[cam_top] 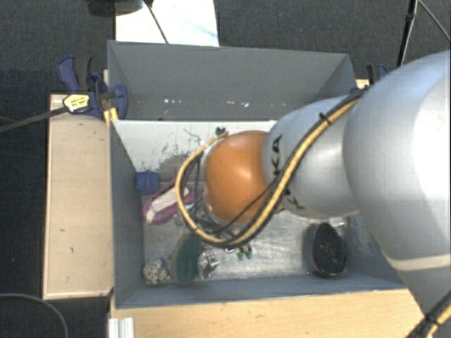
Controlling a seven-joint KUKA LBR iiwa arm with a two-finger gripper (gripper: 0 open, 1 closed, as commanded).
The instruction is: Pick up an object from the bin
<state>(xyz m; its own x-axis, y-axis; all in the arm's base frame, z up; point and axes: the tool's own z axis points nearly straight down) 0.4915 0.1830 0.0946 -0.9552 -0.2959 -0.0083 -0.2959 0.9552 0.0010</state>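
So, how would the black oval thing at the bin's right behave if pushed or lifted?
The black oval thing looks flat and low, so it would probably slide rather than roll. Its outline is clean, so it is likely stiff. Lying flat, its edges may be hard to pinch.

The arm (394, 153) ran off the right edge and, with its orange cover (236, 174), hid the middle and right of the bin (127, 210) floor. A purple-and-white thing (161, 204) at the left passed under the cables (180, 189), its right end covered. A black disc (328, 251) near the front right had its top just clear of the arm. A speckled lump (155, 272), a shiny bit (208, 263) and green specks (244, 254) at the front were too small to identify.
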